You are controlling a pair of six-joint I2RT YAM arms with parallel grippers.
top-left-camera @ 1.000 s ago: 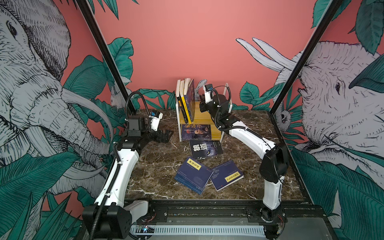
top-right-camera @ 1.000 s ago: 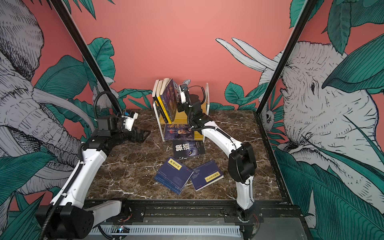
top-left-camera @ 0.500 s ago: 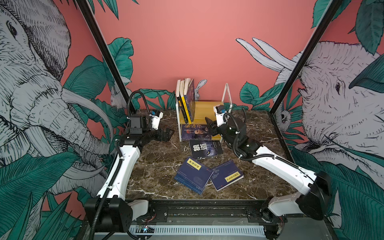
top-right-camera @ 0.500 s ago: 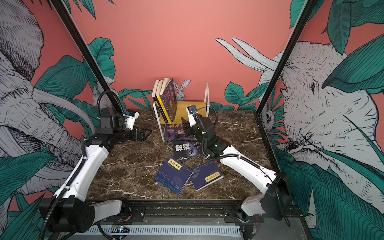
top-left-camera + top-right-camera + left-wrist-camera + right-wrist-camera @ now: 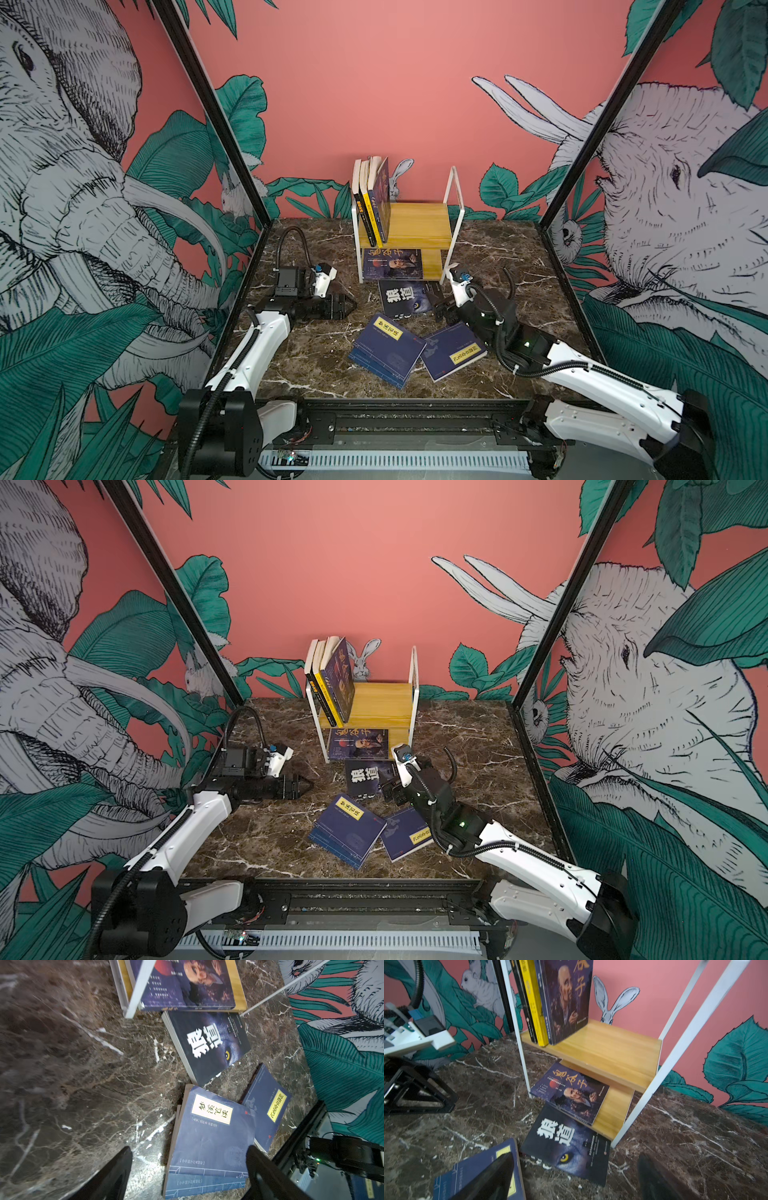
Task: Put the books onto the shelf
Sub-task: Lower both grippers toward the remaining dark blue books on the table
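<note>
Coral walls painted with elephants and leaves (image 5: 374, 83) enclose a dark marble counter (image 5: 316, 374). At its back stands the shelf (image 5: 419, 216), with three books (image 5: 374, 203) leaning upright at one end of the upper board and a portrait-cover book (image 5: 392, 264) lying flat on the lower one. Not yet shelved are a black book (image 5: 401, 295) just in front of the shelf and navy books (image 5: 388, 353) nearer the camera, two stacked and a third (image 5: 453, 353) beside them.

The right arm (image 5: 498, 328) is well above the counter, and the right jaws are spread and empty in front of the shelf. The left arm (image 5: 266, 345) hangs to the side, and the left jaws gape with nothing in them.

The risk lies in the pick. The black book is thin and flat on stone, so a shallow closing could skid it into the shelf's white frame or under the lower board. That could jolt the light rack and topple the leaning trio.

A second ago the right arm was raised at the upper board beside the standing books. It has since drawn back from the shelf and come partway down, and the left arm has also come down.
</note>
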